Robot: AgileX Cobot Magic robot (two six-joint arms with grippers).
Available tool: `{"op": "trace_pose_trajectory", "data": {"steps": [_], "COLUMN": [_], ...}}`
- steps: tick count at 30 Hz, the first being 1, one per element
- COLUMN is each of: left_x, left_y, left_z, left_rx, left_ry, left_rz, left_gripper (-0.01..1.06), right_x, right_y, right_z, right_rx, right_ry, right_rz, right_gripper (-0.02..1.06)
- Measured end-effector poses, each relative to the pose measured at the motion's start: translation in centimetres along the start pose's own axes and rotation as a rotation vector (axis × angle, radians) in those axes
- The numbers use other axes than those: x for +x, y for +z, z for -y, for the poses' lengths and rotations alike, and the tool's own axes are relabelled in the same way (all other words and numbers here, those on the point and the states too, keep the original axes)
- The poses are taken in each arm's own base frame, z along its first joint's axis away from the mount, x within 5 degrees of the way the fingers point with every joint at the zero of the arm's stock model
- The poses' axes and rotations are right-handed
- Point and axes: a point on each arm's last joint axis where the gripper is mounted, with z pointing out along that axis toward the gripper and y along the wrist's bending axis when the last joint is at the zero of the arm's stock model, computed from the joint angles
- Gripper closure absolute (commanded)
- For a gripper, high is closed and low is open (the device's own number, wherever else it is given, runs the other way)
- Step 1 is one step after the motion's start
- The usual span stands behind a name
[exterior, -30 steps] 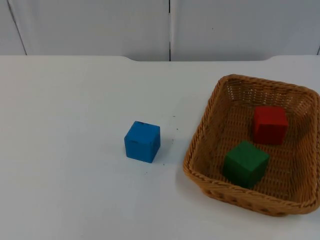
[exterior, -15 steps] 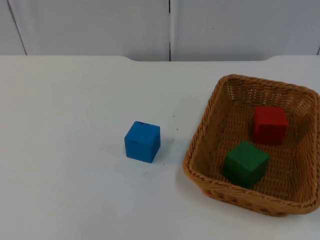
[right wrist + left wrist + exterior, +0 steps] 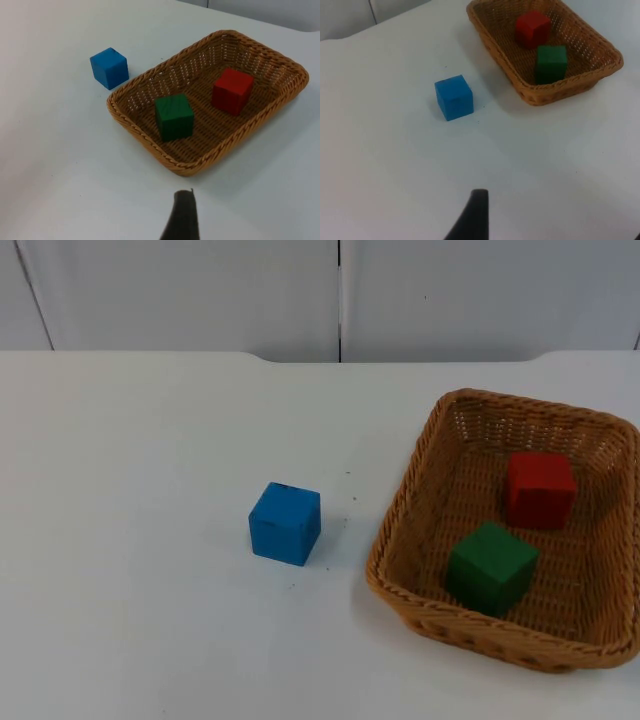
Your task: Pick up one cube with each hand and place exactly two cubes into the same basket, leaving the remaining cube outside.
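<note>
Wicker basket (image 3: 400, 540) on the white bench (image 3: 150, 440), holding the red cube (image 3: 540, 489) and the green cube (image 3: 490, 567), set apart. Blue cube (image 3: 285, 523) rests outside, near the basket's left rim. Left end effector (image 3: 472, 217) and right end effector (image 3: 182, 217) hover above the bench; the left is part open; the right's opening cannot be judged.

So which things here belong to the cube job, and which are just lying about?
Job: red cube and green cube, both in the basket; blue cube on the table outside it.
Lying about: nothing else, bar the grey wall behind.
</note>
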Motion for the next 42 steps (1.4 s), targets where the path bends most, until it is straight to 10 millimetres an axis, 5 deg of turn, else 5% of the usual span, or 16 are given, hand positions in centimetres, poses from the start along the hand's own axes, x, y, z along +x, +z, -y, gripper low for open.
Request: {"op": "trace_pose_trajectory", "data": {"steps": [3, 10, 14, 18, 42], "left_x": [0.00, 0.00, 0.00, 0.00, 0.00], "left_y": [0.00, 0.00, 0.00, 0.00, 0.00], "left_z": [0.00, 0.00, 0.00, 0.00, 0.00], "left_rx": [0.000, 0.000, 0.000, 0.000, 0.000], "left_ry": [0.000, 0.000, 0.000, 0.000, 0.002], "left_rz": [0.000, 0.000, 0.000, 0.000, 0.000], "left_gripper": [0.17, 0.17, 0.17, 0.00, 0.00], "right_x": [0.00, 0.00, 0.00, 0.00, 0.12], "right_y": [0.00, 0.00, 0.00, 0.00, -0.04], "right_z": [0.00, 0.00, 0.00, 0.00, 0.87], "right_rx": [0.000, 0.000, 0.000, 0.000, 0.096], "right_ry": [0.000, 0.000, 0.000, 0.000, 0.071], "right_rz": [0.000, 0.000, 0.000, 0.000, -0.009], "right_gripper": [0.36, -0.01, -0.01, -0.01, -0.01]}}
